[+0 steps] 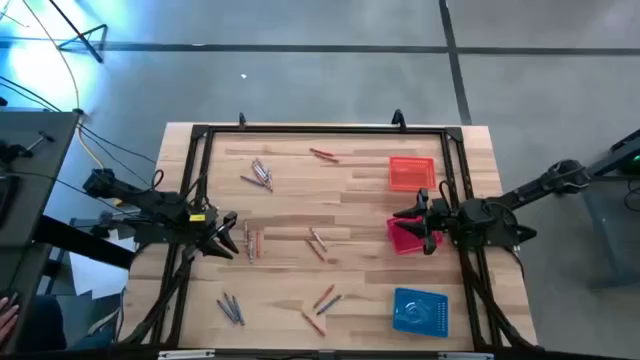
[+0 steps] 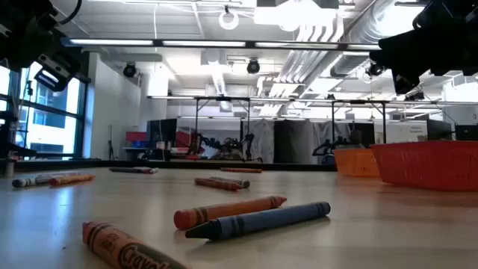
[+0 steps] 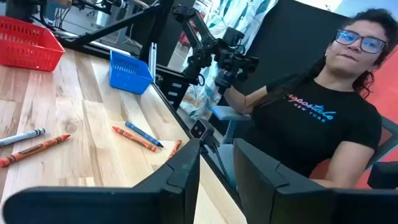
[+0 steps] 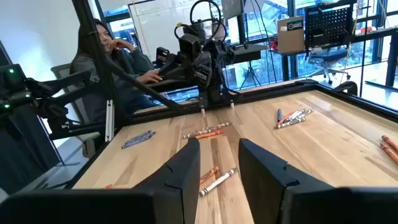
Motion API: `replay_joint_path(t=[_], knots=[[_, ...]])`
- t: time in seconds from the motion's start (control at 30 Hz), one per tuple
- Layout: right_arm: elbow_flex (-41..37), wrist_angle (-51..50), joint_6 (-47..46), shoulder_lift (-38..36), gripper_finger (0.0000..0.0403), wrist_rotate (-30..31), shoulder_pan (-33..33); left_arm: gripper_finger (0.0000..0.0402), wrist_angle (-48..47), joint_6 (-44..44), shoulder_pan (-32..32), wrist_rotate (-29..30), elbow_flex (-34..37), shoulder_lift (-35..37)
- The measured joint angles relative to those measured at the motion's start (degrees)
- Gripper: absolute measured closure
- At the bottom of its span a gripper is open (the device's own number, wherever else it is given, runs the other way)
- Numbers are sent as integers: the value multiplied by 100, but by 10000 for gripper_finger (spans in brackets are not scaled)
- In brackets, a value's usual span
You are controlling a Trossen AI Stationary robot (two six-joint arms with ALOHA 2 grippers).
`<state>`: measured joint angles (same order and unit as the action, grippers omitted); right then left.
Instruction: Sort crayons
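Observation:
Crayons lie scattered flat on the wooden table in small groups: greys (image 1: 260,173), orange-reds (image 1: 323,154), a mixed group (image 1: 250,242), one pair (image 1: 316,243) mid-table, and others near the front (image 1: 322,300). My left gripper (image 1: 225,237) (image 3: 216,168) hovers right beside the mixed group, open and with nothing between its fingers. My right gripper (image 1: 424,224) (image 4: 219,168) is above the red basket (image 1: 404,238), open and holding nothing. In the low view an orange crayon (image 2: 229,210) and a blue crayon (image 2: 261,220) lie close to the camera.
An orange basket (image 1: 412,172) stands at the back right and a blue basket (image 1: 420,310) at the front right. A black frame (image 1: 320,130) runs around the table. One person (image 3: 323,106) sits beyond the near edge, another (image 4: 109,56) behind the left arm.

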<state>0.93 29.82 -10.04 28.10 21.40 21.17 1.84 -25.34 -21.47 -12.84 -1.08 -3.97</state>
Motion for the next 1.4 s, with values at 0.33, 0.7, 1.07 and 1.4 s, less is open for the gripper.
replay_joint_path(t=[0.33,0.7,1.07,1.4], knots=[[0,0,2,0,298,1,0,316,-1,1,1,-2,0,0],[131,-43,-298,3,298,3,-69,316,0,2,0,0,0,0],[2792,-3250,-329,818,298,2,-131,316,0,2,0,-2,0,0],[5347,-5706,-1306,2773,298,3,-131,316,0,2,0,-2,0,0]])
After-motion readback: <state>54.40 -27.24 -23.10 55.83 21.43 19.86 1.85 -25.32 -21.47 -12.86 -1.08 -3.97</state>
